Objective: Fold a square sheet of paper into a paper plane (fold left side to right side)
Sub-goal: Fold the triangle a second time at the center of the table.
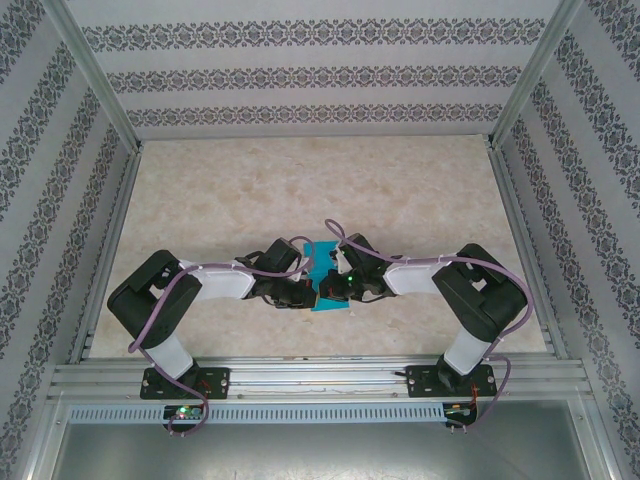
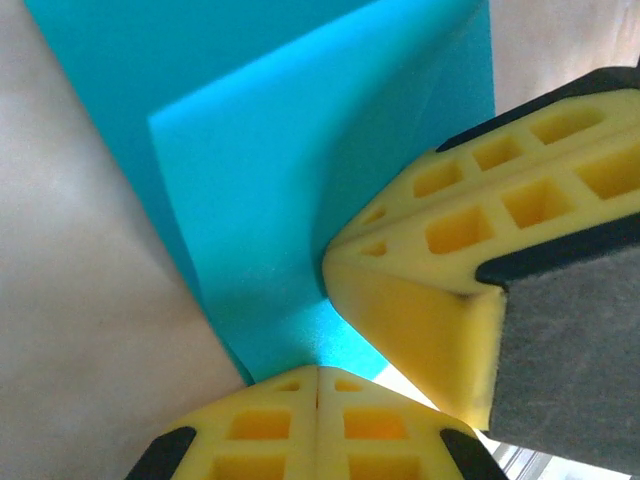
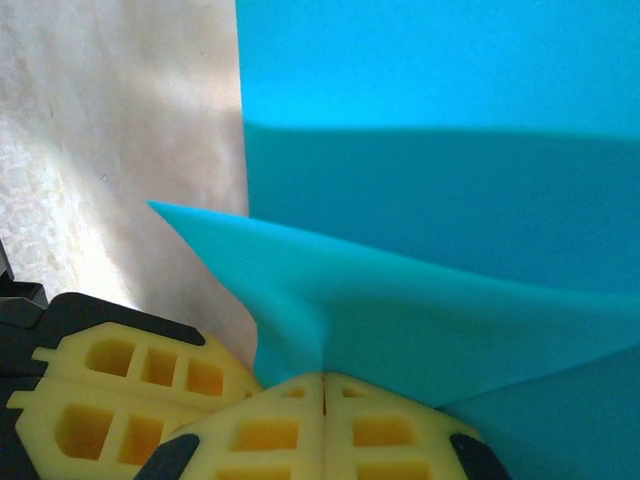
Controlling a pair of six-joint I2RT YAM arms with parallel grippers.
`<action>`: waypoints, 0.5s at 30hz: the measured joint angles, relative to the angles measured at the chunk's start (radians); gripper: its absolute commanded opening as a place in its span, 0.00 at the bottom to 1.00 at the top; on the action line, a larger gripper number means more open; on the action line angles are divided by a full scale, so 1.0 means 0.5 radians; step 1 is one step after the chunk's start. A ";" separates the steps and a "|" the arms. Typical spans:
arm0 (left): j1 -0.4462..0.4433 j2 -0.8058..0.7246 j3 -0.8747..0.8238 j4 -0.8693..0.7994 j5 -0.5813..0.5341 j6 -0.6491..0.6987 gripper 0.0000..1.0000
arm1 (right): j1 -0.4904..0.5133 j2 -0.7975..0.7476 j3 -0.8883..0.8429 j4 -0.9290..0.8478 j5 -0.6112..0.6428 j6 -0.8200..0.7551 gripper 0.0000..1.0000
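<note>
Closed tight on the creased square sheet of paper [image 2: 260,200], middle of the desk [image 1: 300,180]: left claw [image 2: 318,385], right claw [image 3: 323,390]

One paper sheet [image 1: 322,252] — two claws [image 2: 318,380] [image 3: 323,382]

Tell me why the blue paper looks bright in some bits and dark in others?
Left wrist view: the paper has a bright flap with shade beside it. Right wrist view: a darker band crosses it below a bright strip. Top view: even light, no glare.
</note>
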 measured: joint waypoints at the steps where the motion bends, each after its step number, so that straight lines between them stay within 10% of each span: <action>1: -0.001 -0.002 0.000 0.000 -0.005 0.000 0.03 | -0.001 0.000 0.002 -0.002 0.001 -0.006 0.00; 15: -0.004 -0.002 0.001 0.000 -0.016 0.002 0.02 | -0.127 0.016 0.095 -0.171 0.038 -0.143 0.00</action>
